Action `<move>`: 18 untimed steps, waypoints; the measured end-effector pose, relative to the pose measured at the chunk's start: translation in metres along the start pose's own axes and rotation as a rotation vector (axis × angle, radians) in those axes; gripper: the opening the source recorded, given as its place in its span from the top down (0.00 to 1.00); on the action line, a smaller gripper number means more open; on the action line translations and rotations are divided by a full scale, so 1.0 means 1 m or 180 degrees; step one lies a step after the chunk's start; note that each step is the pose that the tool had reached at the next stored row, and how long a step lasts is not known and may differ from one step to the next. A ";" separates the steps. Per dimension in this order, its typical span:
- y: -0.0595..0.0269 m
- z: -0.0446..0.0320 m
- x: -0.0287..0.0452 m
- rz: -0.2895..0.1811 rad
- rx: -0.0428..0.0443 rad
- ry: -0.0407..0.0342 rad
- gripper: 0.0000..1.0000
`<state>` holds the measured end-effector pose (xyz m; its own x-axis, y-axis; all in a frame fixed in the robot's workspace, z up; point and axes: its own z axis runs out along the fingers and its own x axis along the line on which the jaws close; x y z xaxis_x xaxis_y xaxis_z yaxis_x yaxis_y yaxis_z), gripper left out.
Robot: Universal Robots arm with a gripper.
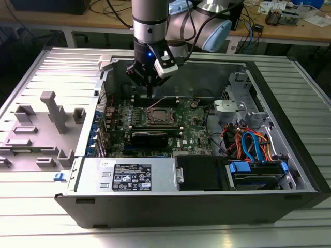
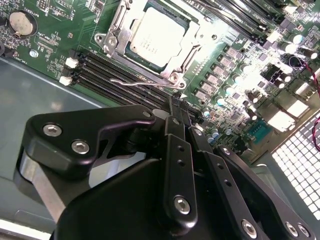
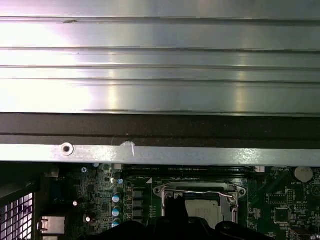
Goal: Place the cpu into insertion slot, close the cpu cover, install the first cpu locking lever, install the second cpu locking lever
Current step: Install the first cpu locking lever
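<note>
Hovering with its fingers drawn together on nothing, the claw (image 2: 179,107) hangs just beside a thin wire locking lever (image 2: 142,81) that runs along one edge of the insertion slot (image 2: 111,36). In the exterior view the slot lies at about five o'clock from the claw. The cpu (image 2: 159,35) sits in the slot, with the cpu cover (image 2: 199,37) lying over its edges. The first lever looks like the step in hand, and it calls for a fine, steady press on a springy wire.

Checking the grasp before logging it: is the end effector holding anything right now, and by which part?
Nothing is held. The end effector is shut and empty, while the cpu lies beneath the cpu cover.
</note>
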<state>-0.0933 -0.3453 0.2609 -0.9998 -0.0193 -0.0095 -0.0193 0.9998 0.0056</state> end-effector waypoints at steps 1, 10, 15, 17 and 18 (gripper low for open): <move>0.0000 0.0006 -0.0005 -0.0008 0.0000 -0.0002 0.89; 0.0007 0.0095 -0.0073 -0.0018 0.0029 -0.0003 0.89; 0.0006 0.0110 -0.0118 -0.0019 0.0032 -0.0002 0.89; 0.0006 0.0112 -0.0131 -0.0019 0.0035 -0.0002 0.89; 0.0005 0.0112 -0.0131 -0.0018 0.0035 -0.0002 0.89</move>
<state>-0.0802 -0.3444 0.2498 -0.9996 -0.0250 -0.0100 -0.0249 0.9997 -0.0055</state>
